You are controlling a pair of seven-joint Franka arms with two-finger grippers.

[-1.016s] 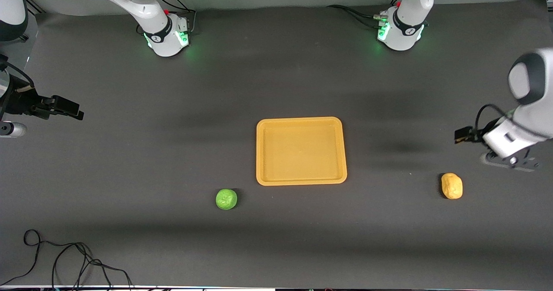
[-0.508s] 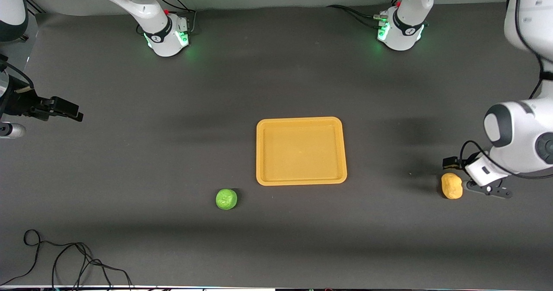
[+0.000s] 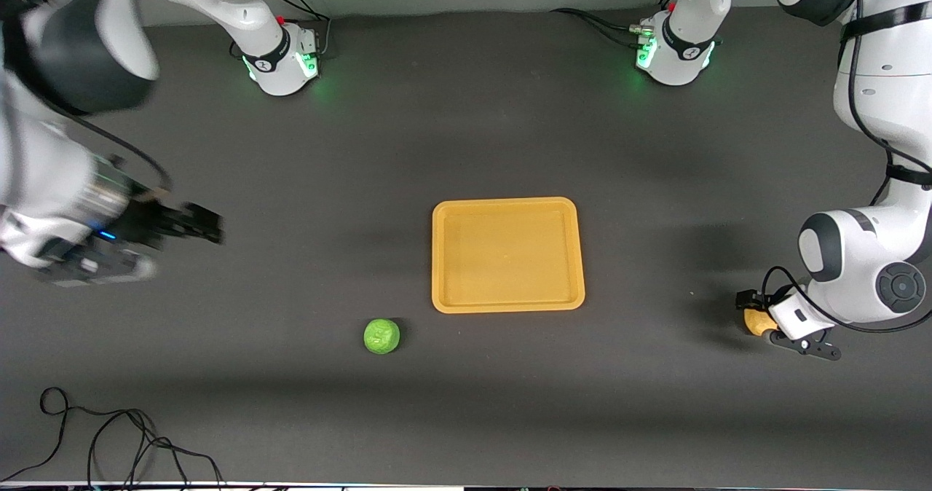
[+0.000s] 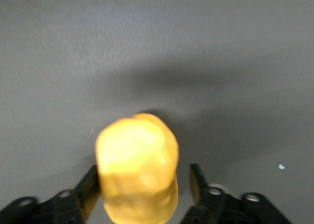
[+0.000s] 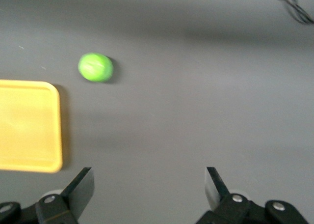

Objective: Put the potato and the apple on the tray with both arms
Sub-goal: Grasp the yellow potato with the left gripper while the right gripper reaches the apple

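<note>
**Left arm poised to grasp the potato**

The potato [image 4: 137, 167] lies on the table at about four o'clock from the empty tray [image 3: 507, 207], between the left gripper's [image 4: 144, 184] spread fingers, not yet pinched; closing comes next. In the front view the wrist hides most of it. The apple [image 3: 381, 336] sits at eight o'clock from the tray. The right gripper [image 5: 149, 187], wide open and empty, hangs over bare table; its arm is blurred.
</note>
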